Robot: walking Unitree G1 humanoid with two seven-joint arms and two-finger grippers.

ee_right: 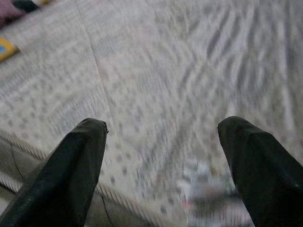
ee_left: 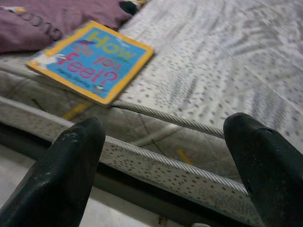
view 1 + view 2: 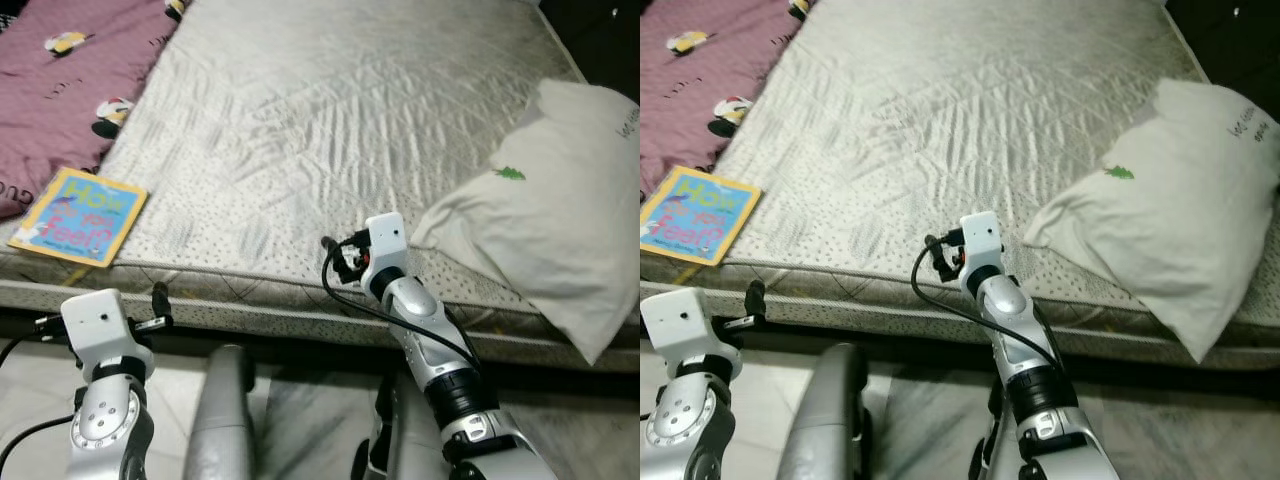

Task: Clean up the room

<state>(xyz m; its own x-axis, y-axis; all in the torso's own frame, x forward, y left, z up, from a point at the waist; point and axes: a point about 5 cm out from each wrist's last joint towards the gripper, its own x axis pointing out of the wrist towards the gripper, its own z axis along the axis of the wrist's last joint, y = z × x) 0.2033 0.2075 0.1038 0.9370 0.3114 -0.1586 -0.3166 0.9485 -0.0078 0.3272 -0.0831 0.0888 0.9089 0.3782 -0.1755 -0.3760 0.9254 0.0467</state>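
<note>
A yellow-and-blue picture book (image 3: 78, 216) titled "How do you feel?" lies flat at the near left corner of the bare grey mattress (image 3: 300, 120). My left gripper (image 2: 163, 161) is open and low in front of the mattress side, with the book (image 2: 92, 61) ahead of it and off to one side. My right gripper (image 1: 163, 161) is open just over the mattress's near edge, around the middle, with nothing between its fingers. A small blurred white, green and red thing (image 1: 208, 191) lies on the mattress close before it. A white pillow (image 3: 560, 215) overhangs the near right edge.
A purple patterned blanket (image 3: 70, 80) covers the far left of the bed, just behind the book. The middle of the mattress is bare quilted fabric. Pale floor (image 3: 320, 420) runs along the front of the bed, between my arms.
</note>
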